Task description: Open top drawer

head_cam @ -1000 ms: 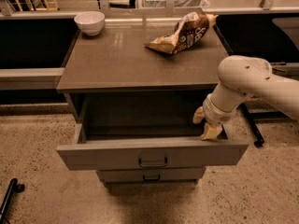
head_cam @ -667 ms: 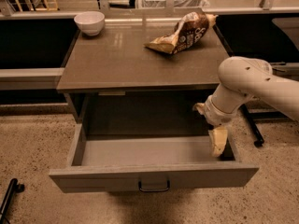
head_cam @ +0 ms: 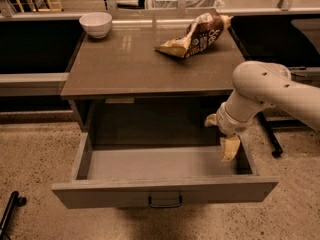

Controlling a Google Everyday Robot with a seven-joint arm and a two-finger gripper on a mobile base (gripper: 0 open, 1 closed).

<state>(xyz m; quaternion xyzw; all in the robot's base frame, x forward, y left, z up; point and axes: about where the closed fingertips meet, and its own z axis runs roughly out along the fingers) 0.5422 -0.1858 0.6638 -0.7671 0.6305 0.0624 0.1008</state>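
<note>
bowl (head_cam: 96, 23): table (head_cam: 130, 66) back-left | snack bag (head_cam: 195, 34): table back-right | gripper (head_cam: 220, 138): below table's right edge

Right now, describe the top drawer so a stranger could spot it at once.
Find the grey-brown cabinet carrying a white bowl and a snack bag. Beneath its top, the top drawer juts out wide open, a shallow box with a dark centre handle; the gripper hangs at its right end.

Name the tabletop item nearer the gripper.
The crumpled snack bag, back right; the white bowl sits far left. The gripper hangs inside the open top drawer, at its right end.
</note>
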